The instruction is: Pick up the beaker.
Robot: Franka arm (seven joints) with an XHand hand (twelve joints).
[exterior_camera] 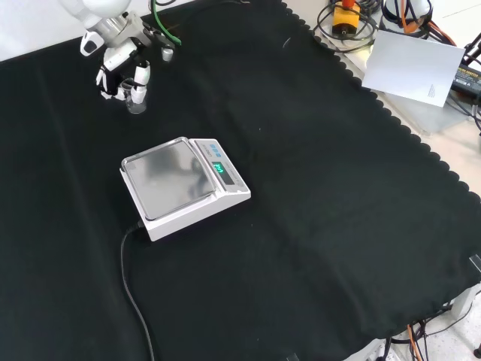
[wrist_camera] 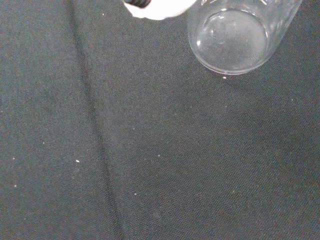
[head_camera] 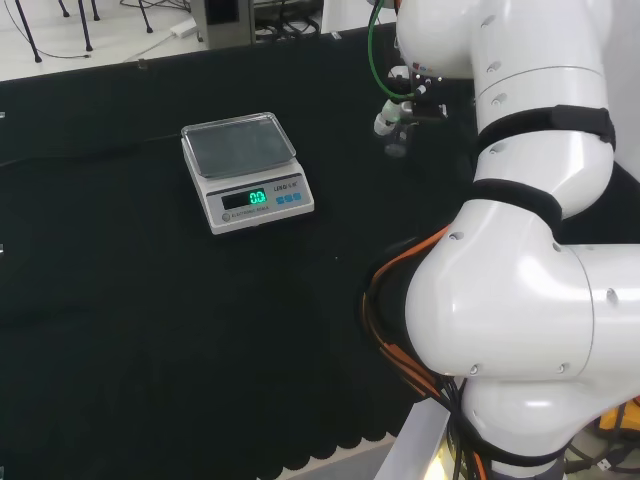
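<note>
Curled about the beaker (exterior_camera: pixel 136 101), the hand (exterior_camera: pixel 120 71) has its white fingertips (exterior_camera: pixel 140 75) down along the glass wall, so I judge it to be gripping the vessel rather than merely hovering by it. That beaker is small, clear and seemingly empty; in the wrist view its round base (wrist_camera: pixel 231 40) shows close under a white fingertip (wrist_camera: pixel 159 9), with cloth visible straight through the glass. Whether the base is touching the cloth or just clear of it, I cannot tell. Coming at it from above and from the side suits a thin smooth cylinder, since digits on opposite sides of the wall can pinch it upright.

Beyond the hand, toward the middle of the tabletop (exterior_camera: pixel 316 195), stands a digital scale (exterior_camera: pixel 183 185) with a bare steel pan (head_camera: pixel 238 144) and a lit green display; its black cable (exterior_camera: pixel 131 278) trails off over the cloth. It sits well apart from the hand, leaving room for a straight lift. Past the scalloped cloth edge, far from the hand, lie a white sheet (exterior_camera: pixel 415 64) and a tangle of cables (exterior_camera: pixel 353 19)
</note>
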